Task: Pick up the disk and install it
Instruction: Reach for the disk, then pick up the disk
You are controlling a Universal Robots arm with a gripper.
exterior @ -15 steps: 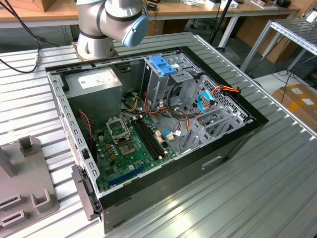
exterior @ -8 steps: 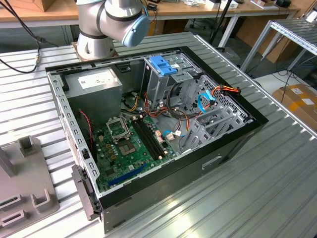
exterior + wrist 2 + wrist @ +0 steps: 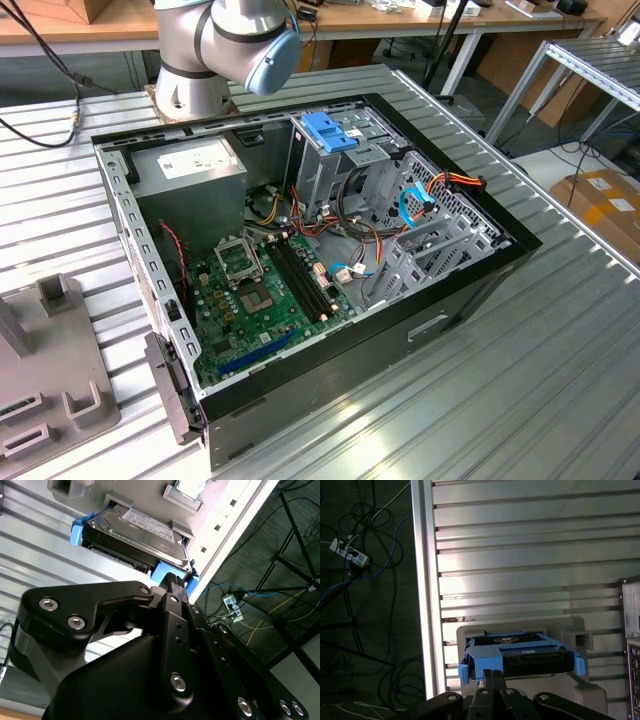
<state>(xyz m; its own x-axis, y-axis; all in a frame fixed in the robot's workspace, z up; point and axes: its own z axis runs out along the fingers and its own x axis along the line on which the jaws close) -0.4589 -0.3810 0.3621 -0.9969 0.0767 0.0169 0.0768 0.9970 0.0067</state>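
Two wrist cameras look along the black metal end effector at the disk, a flat dark grey hard drive with a white label, framed by bright blue plastic rails. It stands upright in a pale grey moulded holder on the ribbed aluminium table, close to the table's edge, apparently so that one blue-railed end faces outward and is free to be reached. The end effector sits right against that blue end; it is pressed together, not pinching the rail. By my reading the pick-up is at hand and the disk is not yet lifted. The second wrist view adds the labelled face and the drive's thick side, while the first wrist view gives the connector end square-on. The exterior view supplies what is presumably the destination: an open black computer case lying on its side on the table, green motherboard exposed, with a blue slotted plastic bracket atop the bare metal drive cage, near the grey arm.
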